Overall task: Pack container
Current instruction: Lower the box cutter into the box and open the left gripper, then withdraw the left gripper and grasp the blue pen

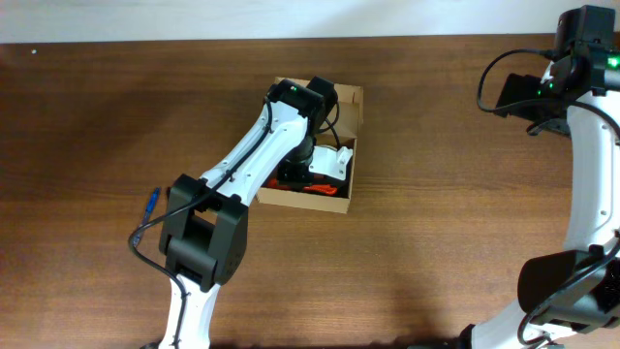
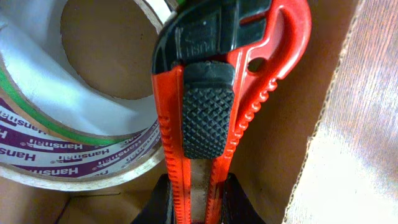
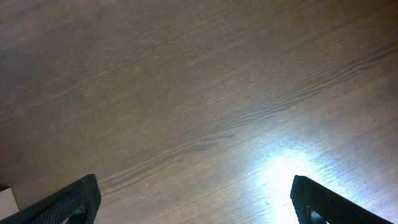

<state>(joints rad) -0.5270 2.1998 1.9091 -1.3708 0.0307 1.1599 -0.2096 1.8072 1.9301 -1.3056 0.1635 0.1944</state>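
On my left wrist feed, a red utility knife point(image 2: 205, 124) with a black knurled slider lies just beside a tape roll point(image 2: 56, 155) bearing purple lettering. My right wrist feed shows the brown wood-grain table point(image 3: 199, 112).

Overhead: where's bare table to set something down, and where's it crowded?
Bare tabletop left of the tan cardboard box, and between it and the right arm. Crowded inside the box: left hand, red utility knife, white-and-purple tape roll.

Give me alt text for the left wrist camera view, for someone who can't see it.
The left gripper holds a red and black utility knife by its handle inside the cardboard box. A tape roll with purple lettering sits to the knife's left in the box.
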